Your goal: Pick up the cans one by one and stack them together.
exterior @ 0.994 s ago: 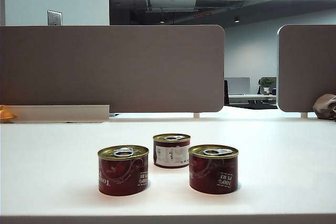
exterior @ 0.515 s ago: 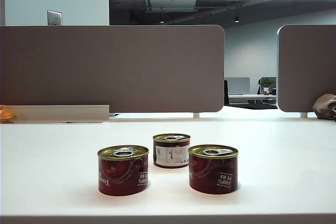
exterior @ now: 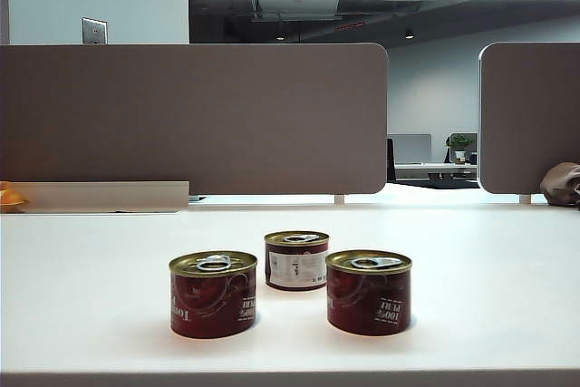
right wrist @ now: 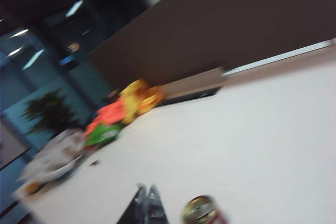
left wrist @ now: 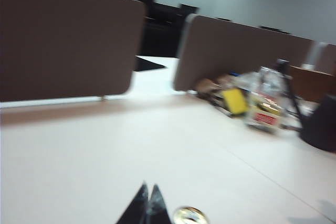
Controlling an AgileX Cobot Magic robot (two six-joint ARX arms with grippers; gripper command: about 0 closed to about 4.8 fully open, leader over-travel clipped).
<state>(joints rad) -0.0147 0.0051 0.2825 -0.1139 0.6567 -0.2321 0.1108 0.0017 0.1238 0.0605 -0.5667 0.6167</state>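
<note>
A broad white table (exterior: 489, 260) fills the exterior view, backed by two brown partition panels (exterior: 190, 120). Neither arm appears in that view. Three cans stand upright on the table near its front edge, apart from one another: the left can (exterior: 213, 295) and the right can (exterior: 369, 292) sit nearest the camera, and the rear can (exterior: 296, 260), with a white label panel, sits between and behind them. All show gold pull-tab lids. In the blurred left wrist view, the left gripper (left wrist: 147, 206) has its dark fingertips pressed together, empty, with a gold can lid just beside them. The right gripper (right wrist: 147, 205) is likewise closed and empty, above the table near a can.
</note>
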